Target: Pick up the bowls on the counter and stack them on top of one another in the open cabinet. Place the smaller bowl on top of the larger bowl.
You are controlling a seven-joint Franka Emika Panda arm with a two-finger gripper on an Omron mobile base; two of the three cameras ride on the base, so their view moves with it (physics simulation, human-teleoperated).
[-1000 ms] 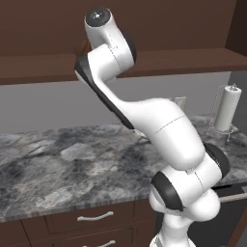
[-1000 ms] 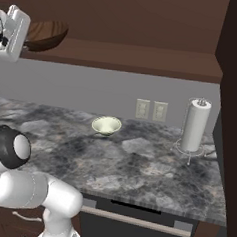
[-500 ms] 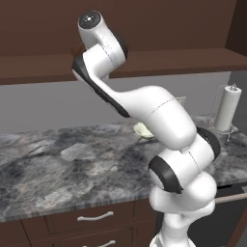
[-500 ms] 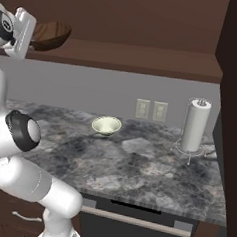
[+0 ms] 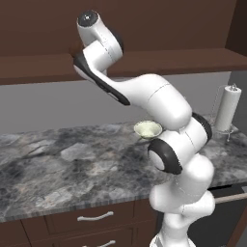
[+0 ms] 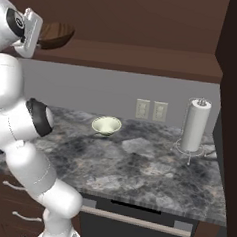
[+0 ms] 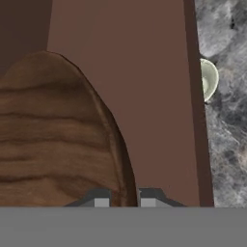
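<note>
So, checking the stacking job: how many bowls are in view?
2. The larger bowl is up over the open cabinet shelf, its rim in the gripper. The smaller bowl sits on the counter.

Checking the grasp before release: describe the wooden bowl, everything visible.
The wooden bowl is wide, shallow and medium brown with darker grain streaks. The gripper is shut on its rim, one finger inside and one outside. It is above the cabinet shelf near its left end; whether it touches the board is unclear. Nothing lies in it.
</note>
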